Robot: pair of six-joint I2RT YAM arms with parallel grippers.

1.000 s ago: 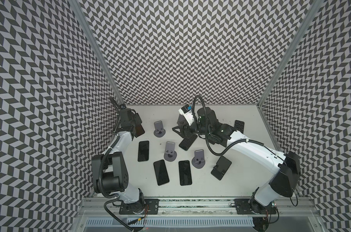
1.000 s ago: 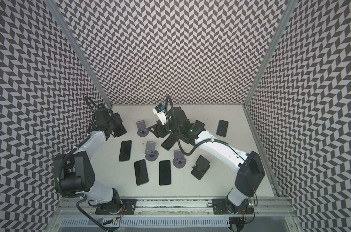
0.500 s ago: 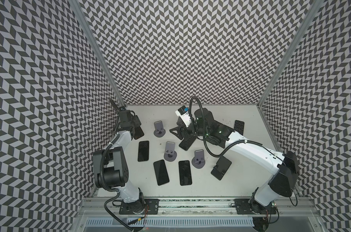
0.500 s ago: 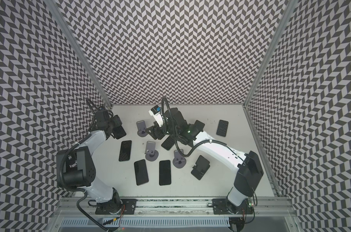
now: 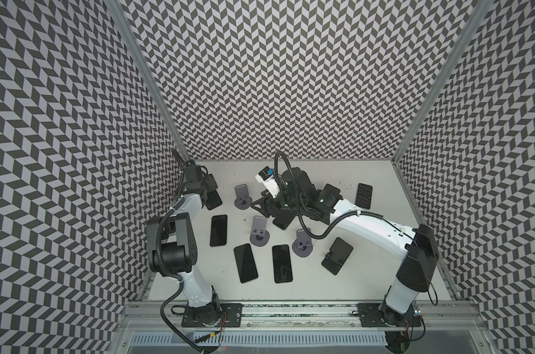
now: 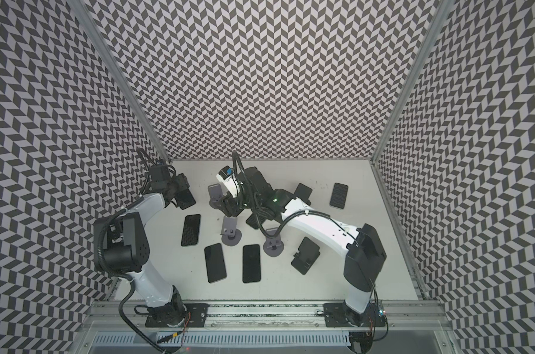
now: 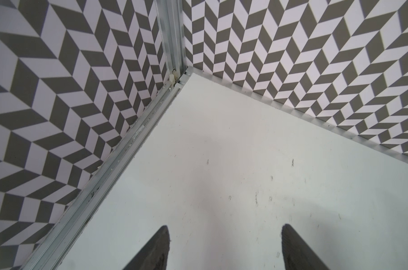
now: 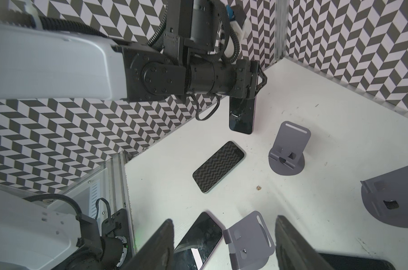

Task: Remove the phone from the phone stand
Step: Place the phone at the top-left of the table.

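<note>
The left claw (image 7: pixel 225 233) looks to have a phone (image 8: pixel 242 117) gripped by its top end, over in the far left corner of the tabletop (image 7: pixel 245 152). In the right wrist view the phone hangs under the claw, roughly upright. Its bottom edge is right at the surface, but whether it's actually touching is hard to call. The left wrist view only shows two fingertips standing apart with bare tabletop past them, and the phone isn't in that shot.

The nearest grey phone stand (image 5: pixel 242 192) sits just beside it and is empty. So the lift-off part looks done, and this reads as the set-down step. The right claw (image 8: pixel 224 224) is spread and holding nothing, near another empty stand (image 8: pixel 247 238) mid-table.

The next move is probably to lower that last bit, tip the phone flat, then let go and back off. It needs to be gentle, because a slick slab dropped on its edge will flop or skid. The wall (image 7: pixel 58 93) is also close, and another phone (image 8: pixel 218 167) lies flat nearby.
</note>
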